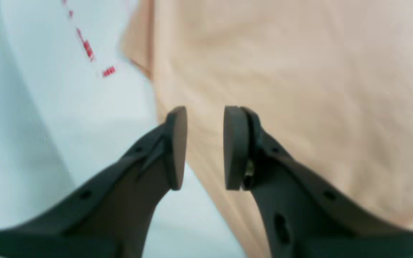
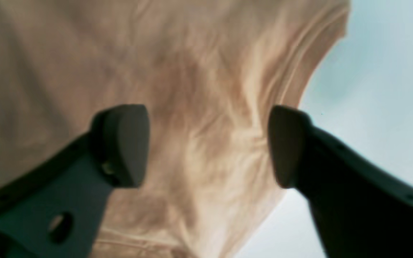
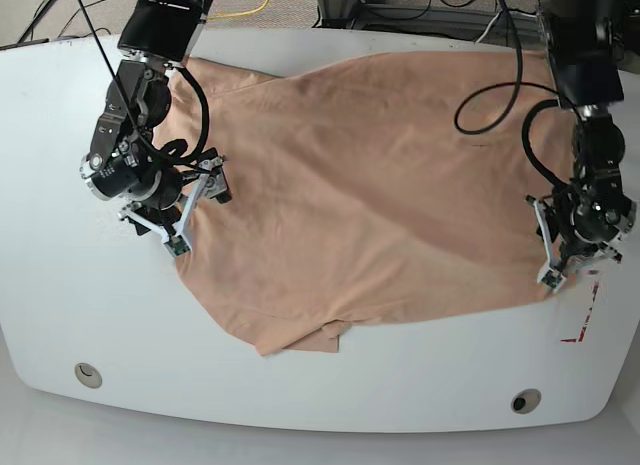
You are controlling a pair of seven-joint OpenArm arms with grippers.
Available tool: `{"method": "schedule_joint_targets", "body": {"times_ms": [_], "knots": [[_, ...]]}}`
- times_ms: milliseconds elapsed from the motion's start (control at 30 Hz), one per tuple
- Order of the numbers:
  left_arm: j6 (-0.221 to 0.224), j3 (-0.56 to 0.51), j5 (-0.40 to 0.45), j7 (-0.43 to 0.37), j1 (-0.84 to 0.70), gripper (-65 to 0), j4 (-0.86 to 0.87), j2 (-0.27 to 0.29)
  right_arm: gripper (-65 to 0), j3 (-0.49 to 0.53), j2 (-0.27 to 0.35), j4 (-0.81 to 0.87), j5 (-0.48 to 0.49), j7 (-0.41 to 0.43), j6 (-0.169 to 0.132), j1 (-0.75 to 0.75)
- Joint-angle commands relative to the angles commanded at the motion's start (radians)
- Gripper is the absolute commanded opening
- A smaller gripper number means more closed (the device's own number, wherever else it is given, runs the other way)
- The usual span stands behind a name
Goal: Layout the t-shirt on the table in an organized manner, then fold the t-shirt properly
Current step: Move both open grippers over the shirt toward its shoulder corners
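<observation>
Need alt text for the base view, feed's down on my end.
A wrinkled peach cotton t-shirt lies spread across the white rounded table. The right gripper hangs open at its left edge, and the left gripper at its right edge, near red tape marks.

I'm looking at what reads as a robotics lab: a white table [image 3: 60, 135] with round grommet holes [image 3: 87, 373] and a red tape mark [image 3: 583, 328], two black arms bolted at its far edge, and loose cables [image 3: 420, 5] trailing over the carpet behind.
</observation>
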State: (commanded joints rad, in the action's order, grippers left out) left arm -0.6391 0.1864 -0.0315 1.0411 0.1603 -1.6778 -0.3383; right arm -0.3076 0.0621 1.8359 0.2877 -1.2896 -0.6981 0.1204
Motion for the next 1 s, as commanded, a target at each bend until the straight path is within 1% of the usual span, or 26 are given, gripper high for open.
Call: {"method": "schedule_joint_targets", "body": {"times_ms": [33,100,167,200,300,400,500,567,633,767,867,1000], "knots": [[0.003,0.023,0.002,0.0,-0.035,-49.9,-0.028,0.017,-39.6,0.009,-0.009,-0.006,0.0,0.017,0.0,0.0],[0.023,0.055,0.015,0.0,-0.071,-49.9,-0.044,0.048,-51.4,0.031,-0.015,-0.038,0.0,0.043,0.0,0.006],[0.043,0.078,0.044,-0.002,-0.091,-49.9,-0.044,0.075,-59.9,0.057,-0.014,-0.087,0.0,0.077,0.0,0.028],[0.048,0.087,0.063,-0.003,-0.101,-49.9,-0.041,0.087,-61.8,0.072,-0.012,-0.12,0.0,0.095,0.0,0.043],[0.048,0.097,0.089,-0.008,-0.13,-49.9,-0.025,0.103,-61.0,0.1,0.003,-0.227,0.0,0.167,0.0,0.069],[0.048,0.095,0.094,-0.037,-0.146,-49.9,0.005,0.103,-61.0,0.132,0.012,-0.339,0.0,0.256,0.0,0.115],[0.048,0.097,0.094,-0.063,-0.161,-49.9,0.026,0.098,-61.0,0.149,0.04,-0.473,0.0,0.334,0.0,0.155],[0.046,0.097,0.094,-0.063,-0.161,-49.9,0.026,0.098,-61.0,0.149,0.052,-0.532,0.0,0.368,0.0,0.175],[0.046,0.098,0.094,-0.063,-0.163,-49.9,0.026,0.097,-61.0,0.149,0.08,-0.592,0.0,0.396,0.0,0.187],[0.044,0.098,0.094,-0.063,-0.164,-49.9,0.026,0.095,-61.0,0.149,0.117,-0.621,0.0,0.442,0.0,0.187],[0.044,0.098,0.094,-0.063,-0.172,-49.9,0.026,0.084,-61.0,0.149,0.149,-0.621,0.005,0.448,0.0,0.161],[0.044,0.095,0.094,-0.063,-0.17,-49.9,0.026,0.084,-61.0,0.133,0.193,-0.621,0.008,0.47,0.0,0.104]]}}
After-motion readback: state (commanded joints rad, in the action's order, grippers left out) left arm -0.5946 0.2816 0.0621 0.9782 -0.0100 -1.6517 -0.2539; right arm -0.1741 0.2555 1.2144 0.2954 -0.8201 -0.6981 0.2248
